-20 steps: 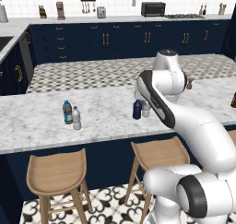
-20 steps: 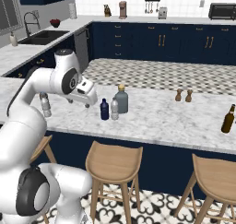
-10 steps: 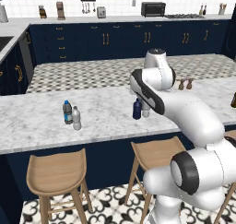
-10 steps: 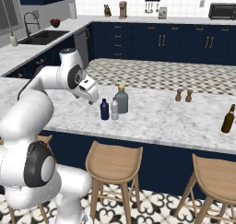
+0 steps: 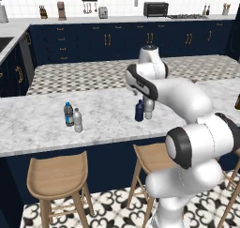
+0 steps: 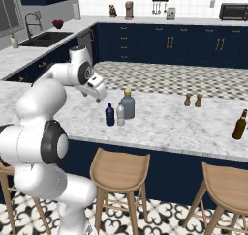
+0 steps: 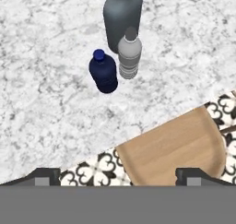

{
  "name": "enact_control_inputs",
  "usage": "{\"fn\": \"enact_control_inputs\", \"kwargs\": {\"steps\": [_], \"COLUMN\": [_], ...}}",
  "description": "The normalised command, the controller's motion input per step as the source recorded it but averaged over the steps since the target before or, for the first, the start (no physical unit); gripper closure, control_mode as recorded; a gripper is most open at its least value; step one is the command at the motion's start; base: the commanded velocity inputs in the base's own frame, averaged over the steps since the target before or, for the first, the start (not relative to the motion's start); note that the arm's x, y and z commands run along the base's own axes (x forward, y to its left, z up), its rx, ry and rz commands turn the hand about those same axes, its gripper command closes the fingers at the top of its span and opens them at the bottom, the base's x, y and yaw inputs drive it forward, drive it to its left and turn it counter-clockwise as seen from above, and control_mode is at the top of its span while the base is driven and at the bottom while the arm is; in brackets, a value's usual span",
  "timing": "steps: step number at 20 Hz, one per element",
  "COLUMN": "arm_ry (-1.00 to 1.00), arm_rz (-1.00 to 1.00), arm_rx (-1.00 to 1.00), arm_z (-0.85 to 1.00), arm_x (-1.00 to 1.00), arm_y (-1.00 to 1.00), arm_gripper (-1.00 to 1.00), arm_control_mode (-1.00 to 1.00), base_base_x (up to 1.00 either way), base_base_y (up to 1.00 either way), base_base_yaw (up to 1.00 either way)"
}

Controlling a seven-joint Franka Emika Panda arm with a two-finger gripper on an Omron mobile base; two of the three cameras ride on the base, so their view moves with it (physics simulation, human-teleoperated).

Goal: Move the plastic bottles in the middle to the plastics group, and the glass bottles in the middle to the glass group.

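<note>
The gripper (image 6: 99,95) hung over the marble worktop (image 6: 160,125), short of the middle cluster, its fingers (image 7: 46,176) spread wide and holding nothing. In the hand view a wooden stool seat (image 7: 173,147) sat nearest, below the worktop edge, and the three middle bottles lay beyond it.

The navy plastic bottle (image 7: 103,72) stood closest to the edge, the clear plastic bottle (image 7: 129,55) just beside it, and the grey-green glass bottle (image 7: 122,15) right behind that one, apparently touching or nearly so. That crowding looked like the main hazard: wide fingers coming down on either small bottle could knock its neighbour, and a toppled bottle could roll off the near edge towards the stools. The clear bottle seemed the riskier first pick, being hemmed in on two sides. The navy one had open worktop on its outer side.

The plastics group, a blue-labelled water bottle (image 5: 68,114) with a clear bottle (image 5: 78,120) against it, stood well apart along the worktop, so a long carry could swing a loosely gripped bottle. A dark brown glass bottle (image 6: 240,125) stood far towards the other end.

The blue label was too small to read, and no other writing could be made out.
</note>
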Motion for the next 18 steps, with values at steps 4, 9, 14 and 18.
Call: {"fn": "enact_control_inputs", "kwargs": {"steps": [4,9,14,18], "arm_ry": [0.00,0.00,0.00,0.00], "arm_rz": [0.00,0.00,0.00,0.00], "arm_rx": [0.00,0.00,0.00,0.00], "arm_z": [-0.21,-0.22,-0.16,-0.03], "arm_x": [0.17,0.23,0.45,0.60], "arm_y": [0.00,-0.01,-0.02,0.00], "arm_gripper": [-1.00,-1.00,-1.00,-1.00], "arm_control_mode": [-1.00,-1.00,-1.00,-1.00], "base_base_x": [0.00,0.00,0.00,0.00], "base_base_y": [0.00,0.00,0.00,0.00], "base_base_yaw": [0.00,0.00,0.00,0.00]}}
